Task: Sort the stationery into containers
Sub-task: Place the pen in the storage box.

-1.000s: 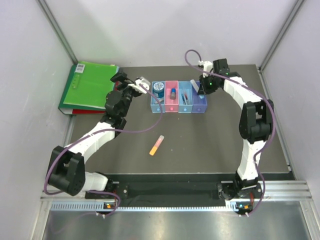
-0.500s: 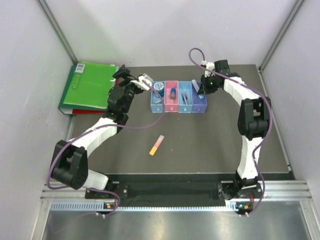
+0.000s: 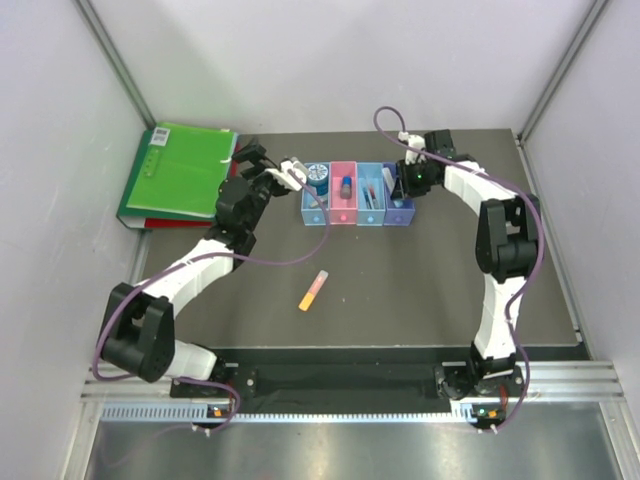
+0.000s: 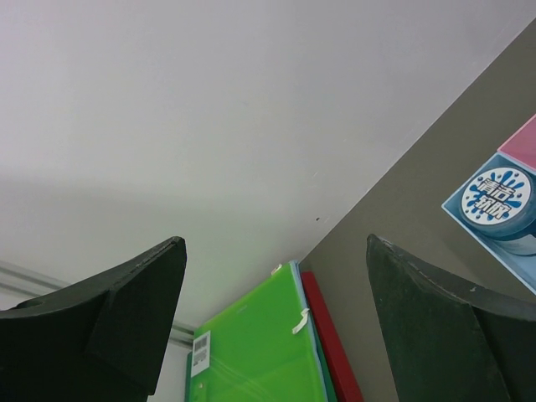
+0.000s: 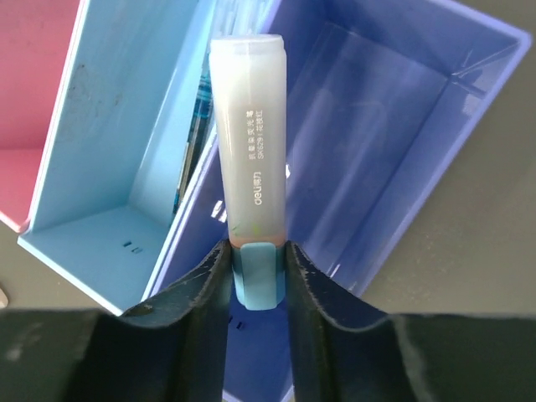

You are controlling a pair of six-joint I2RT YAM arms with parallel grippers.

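Worktop (image 3: 420, 290): dark mat carrying everything; both arms reach to its far edge.
Folder (image 3: 177, 172): big green one in the far left corner, no part of the sorting.
Bins (image 3: 345, 219): four joined in a row at the middle of the far edge: light blue, pink, light blue, purple.
Left gripper (image 4: 275, 251): jaws spread wide with nothing between them, raised just left of the row. I'd say it is free for the next pick.
Right gripper (image 5: 255, 251): opening to let go of the blue end of the grey stick, poised over the right end of the row.
Tape roll (image 3: 318, 176): sits in the leftmost bin, label up.
Grey stick (image 5: 249, 134): tail between the opening jaws so the long body points out over the purple bin (image 5: 394, 134). It looks lined up to drop there, though it overlaps the wall shared with the neighbouring blue bin.
Orange stick (image 3: 314, 290): lies alone mid-worktop, well apart from the bins, not yet sorted.
Blue pen (image 5: 194, 142): thin, leaning inside the blue bin beside the purple one.
Blue-capped piece (image 3: 345, 184): tiny, in the pink bin.
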